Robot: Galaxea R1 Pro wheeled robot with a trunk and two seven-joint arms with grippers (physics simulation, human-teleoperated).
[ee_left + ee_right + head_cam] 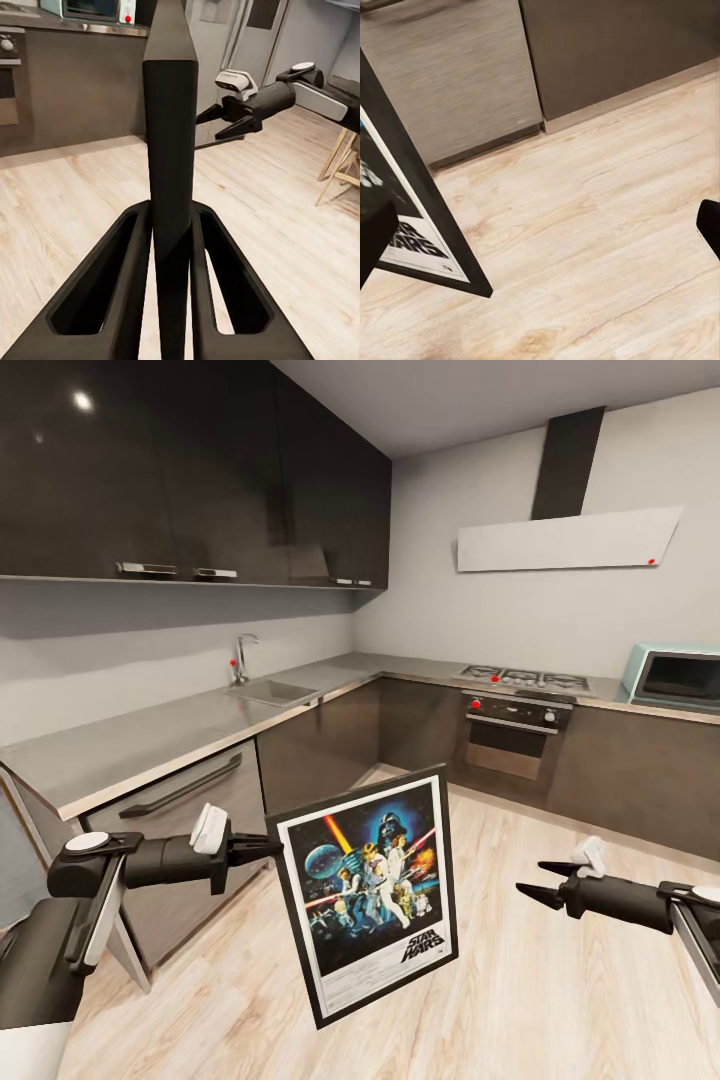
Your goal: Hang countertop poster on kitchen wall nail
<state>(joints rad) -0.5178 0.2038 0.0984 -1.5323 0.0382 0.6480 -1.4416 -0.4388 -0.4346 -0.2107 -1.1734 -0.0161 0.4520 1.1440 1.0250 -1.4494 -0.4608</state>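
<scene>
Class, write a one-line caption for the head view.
Left gripper holds the poster by its edge above the floor; right gripper open.

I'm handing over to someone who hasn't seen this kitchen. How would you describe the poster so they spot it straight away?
Start at the L-shaped grey kitchen countertop; in front of it, above the wood floor, the left tool clamps the poster by its edge. It is the one black-framed, white-bordered rectangle with colourful space art and STAR WARS lettering at the bottom.

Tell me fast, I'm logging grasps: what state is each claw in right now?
Left claw: closed on the poster's frame edge.
Right claw: open, holding nothing.
</scene>
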